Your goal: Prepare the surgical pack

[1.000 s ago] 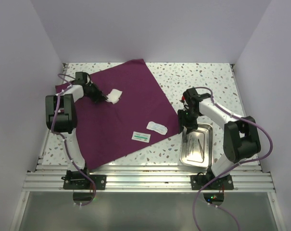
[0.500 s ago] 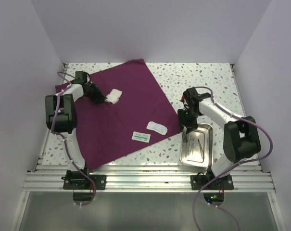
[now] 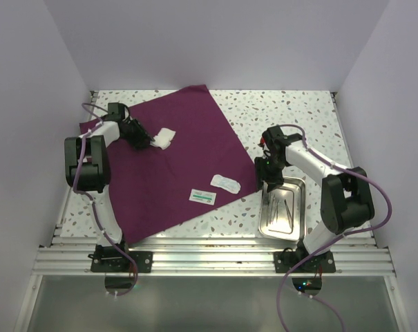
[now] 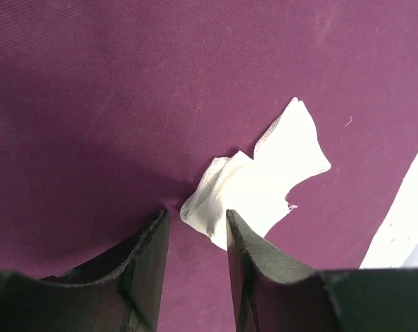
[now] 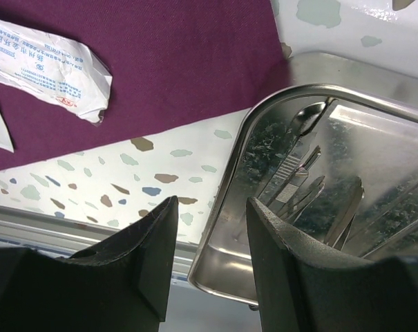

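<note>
Gauze pad [image 4: 264, 181] just beyond low, parted left tool [image 4: 195, 220].

Flat maroon cloth [image 3: 174, 162] (gauze [image 3: 165, 138] atop), tray [image 3: 296, 207] beside

The gripper [image 5: 210, 207] has its fingers apart with the tray [image 5: 347, 72] edge showing between them, shiny tools [image 5: 302, 183] by its right finger, and a packet [image 5: 46, 59] on cloth [image 5: 181, 62] far left.
</note>
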Tool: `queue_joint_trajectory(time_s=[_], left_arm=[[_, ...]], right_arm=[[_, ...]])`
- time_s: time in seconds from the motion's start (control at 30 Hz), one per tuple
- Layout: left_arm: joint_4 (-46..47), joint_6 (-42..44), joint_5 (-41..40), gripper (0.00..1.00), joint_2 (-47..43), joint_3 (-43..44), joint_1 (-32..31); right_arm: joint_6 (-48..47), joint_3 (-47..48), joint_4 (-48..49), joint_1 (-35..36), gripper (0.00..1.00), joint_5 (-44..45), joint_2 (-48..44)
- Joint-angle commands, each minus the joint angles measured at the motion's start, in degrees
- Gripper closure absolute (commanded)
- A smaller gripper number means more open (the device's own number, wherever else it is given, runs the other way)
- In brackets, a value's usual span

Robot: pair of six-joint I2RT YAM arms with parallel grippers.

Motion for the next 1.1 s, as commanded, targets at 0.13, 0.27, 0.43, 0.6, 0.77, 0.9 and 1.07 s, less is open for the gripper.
queue_joint_trajectory(time_s=[0.13, 0.27, 0.43, 0.6, 0.77, 0.9, 1.07], left_arm=[[2.7, -0.9, 2.6, 0.62, 1.1, -0.3, 0.0], [3.3, -1.4, 3.1, 0.64, 1.6, -0.1, -0.2], [3.4, -1.4, 2.8, 0.68, 2.1, 0.2, -0.2], [3.4, -1.2, 2.8, 0.81, 2.6, 1.4, -0.1], [1.1, -0.6, 2.3, 1.00, 0.9, 3.6, -0.5], [-0.4, -0.2, 3.9, 1.00, -2.7, 4.8, -1.8], [-0.5, -1.3, 5.7, 1.00, -5.1, 5.8, -4.5]], right_arm=[[0.2, 0.9, 0.2, 0.4, 0.52, -0.3, -0.5], [0.4, 1.1, 0.2, 0.7, 0.52, -0.3, -0.3], [0.5, 1.3, 0.1, 0.7, 0.52, -0.1, -0.3], [0.5, 1.4, 0.0, 0.7, 0.52, 0.0, -0.4], [0.5, 1.8, -0.1, 1.0, 0.52, 0.0, -0.4], [0.8, 1.7, 0.2, 1.1, 0.52, 0.0, -0.5], [1.0, 1.4, 0.5, 1.2, 0.52, -0.3, -0.7]])
